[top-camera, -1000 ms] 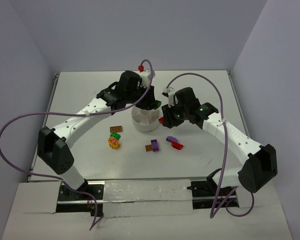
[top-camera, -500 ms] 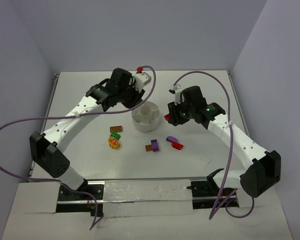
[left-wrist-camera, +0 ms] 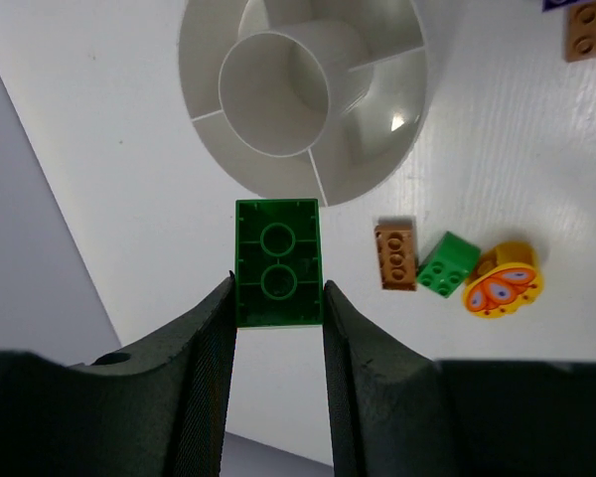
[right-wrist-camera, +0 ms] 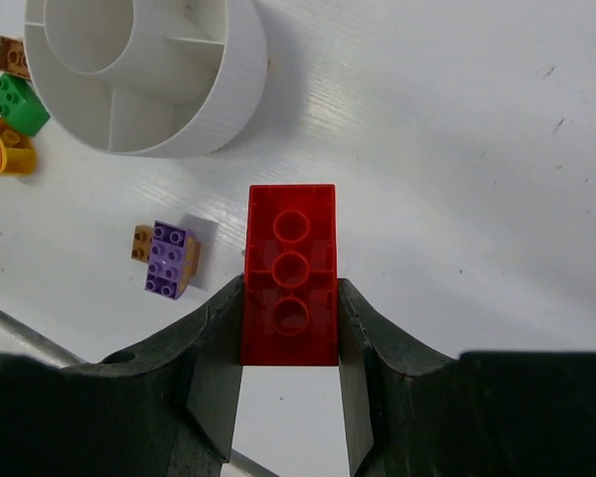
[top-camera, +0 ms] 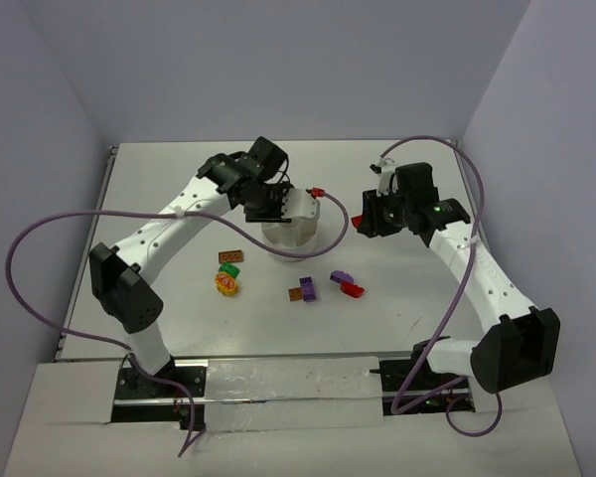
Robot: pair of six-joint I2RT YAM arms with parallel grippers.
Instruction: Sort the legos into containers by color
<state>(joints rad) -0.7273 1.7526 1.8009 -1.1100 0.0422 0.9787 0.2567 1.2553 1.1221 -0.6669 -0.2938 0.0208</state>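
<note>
Where the bench (top-camera: 397, 328) lies nearest the bases, loose bricks (top-camera: 307, 288) sit at five to eight o'clock of the white dish (top-camera: 290, 238); the left end effector (left-wrist-camera: 278, 286), just beside the dish's eleven o'clock edge, clamps a green brick (left-wrist-camera: 277, 260); the right end effector (right-wrist-camera: 290, 298), apart at three o'clock, clamps a red brick (right-wrist-camera: 290, 248).
</note>
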